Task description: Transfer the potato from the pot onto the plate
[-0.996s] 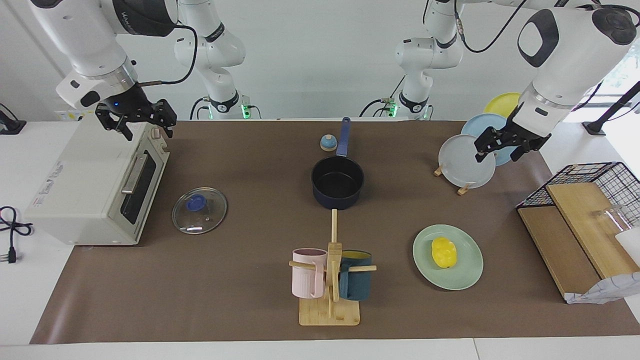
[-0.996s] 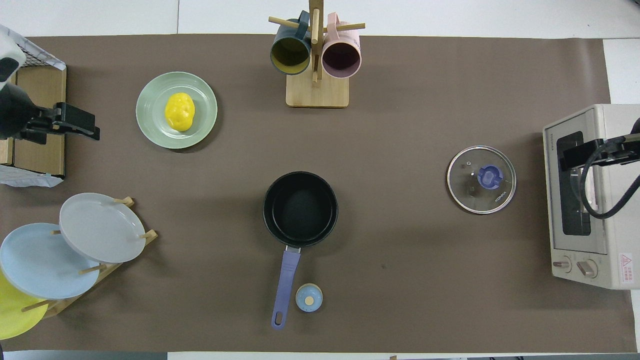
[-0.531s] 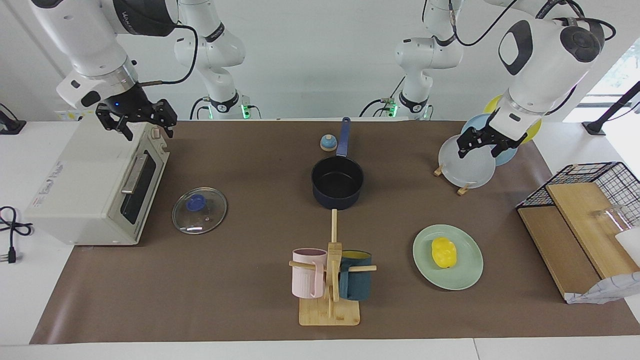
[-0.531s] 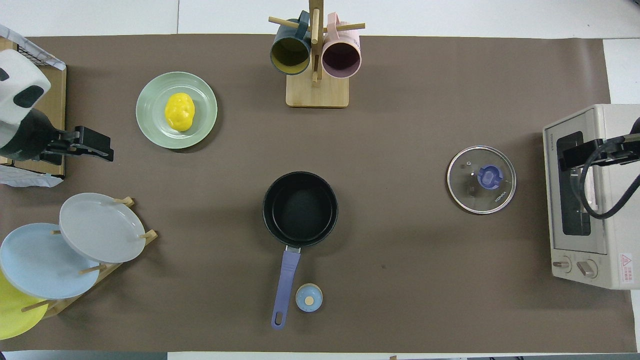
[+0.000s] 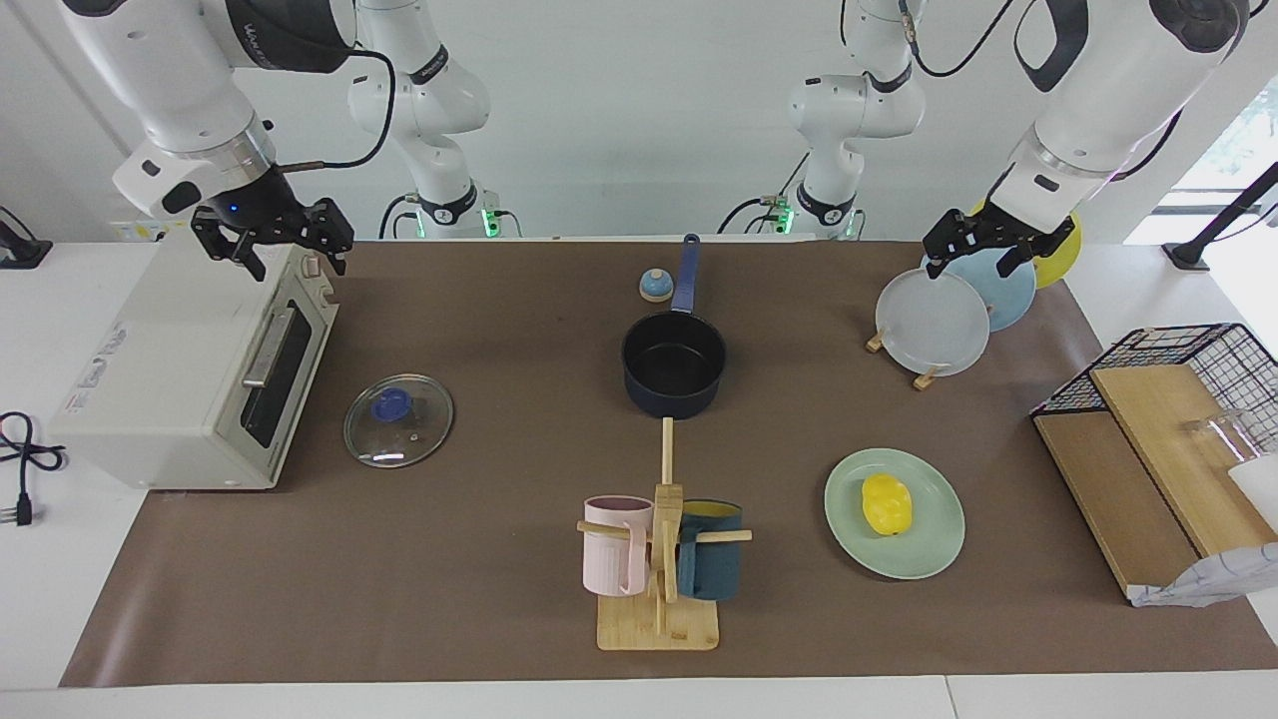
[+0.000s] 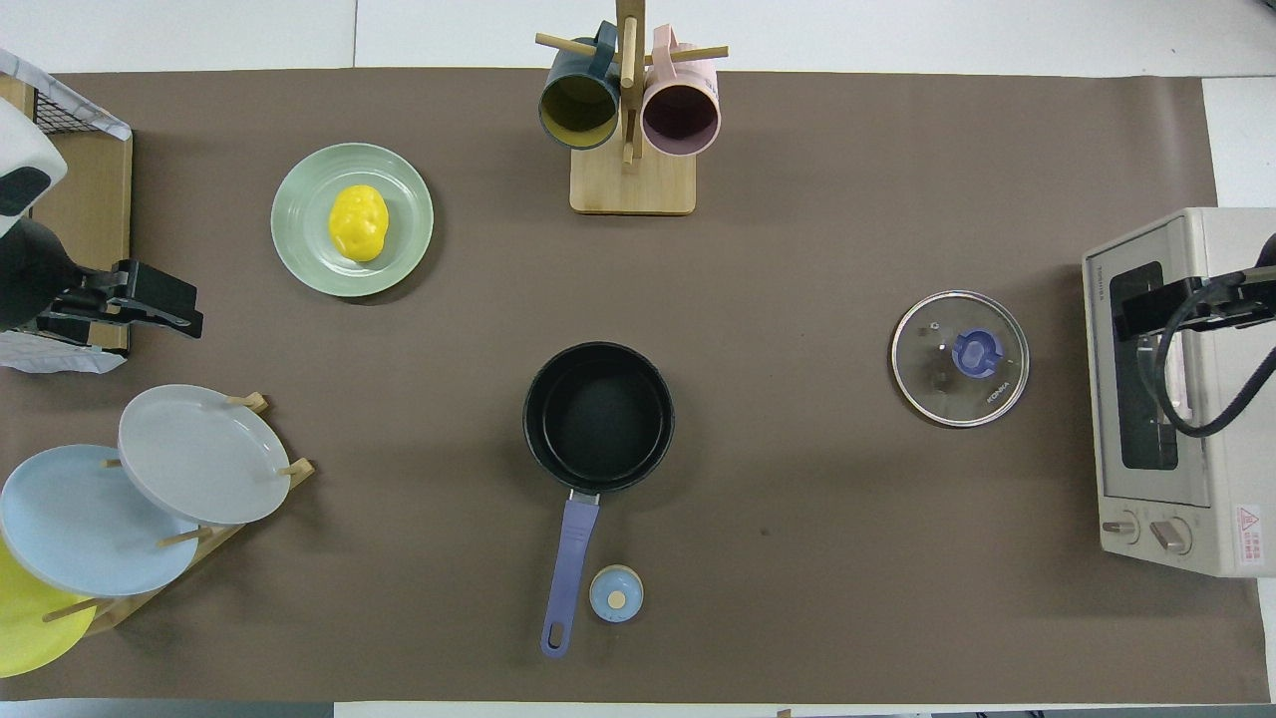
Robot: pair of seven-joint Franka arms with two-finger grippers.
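Note:
The yellow potato [image 5: 887, 504] lies on the mint-green plate [image 5: 929, 551], toward the left arm's end of the table; it also shows in the overhead view [image 6: 358, 221] on the plate [image 6: 309, 249]. The navy pot [image 5: 674, 359] stands mid-table with its black inside empty [image 6: 598, 417] and its blue handle [image 5: 686, 272] pointing toward the robots. My left gripper [image 5: 973, 252] is open, empty, and raised over the plate rack, well clear of the plate. My right gripper [image 5: 293, 260] is open and empty and waits over the toaster oven.
A plate rack [image 5: 934, 322] holds greyish-white, light blue and yellow plates. A mug tree [image 5: 659, 559] with pink and teal mugs stands farther from the robots than the pot. A glass lid [image 5: 398, 419], a toaster oven [image 5: 190, 369], a small bell [image 5: 654, 286] and a wire basket with boards [image 5: 1168, 419] are also there.
My left gripper has risen and drawn back toward the robots, from in front of the greyish plate to above the rack. The potato, pot and right arm have not moved.

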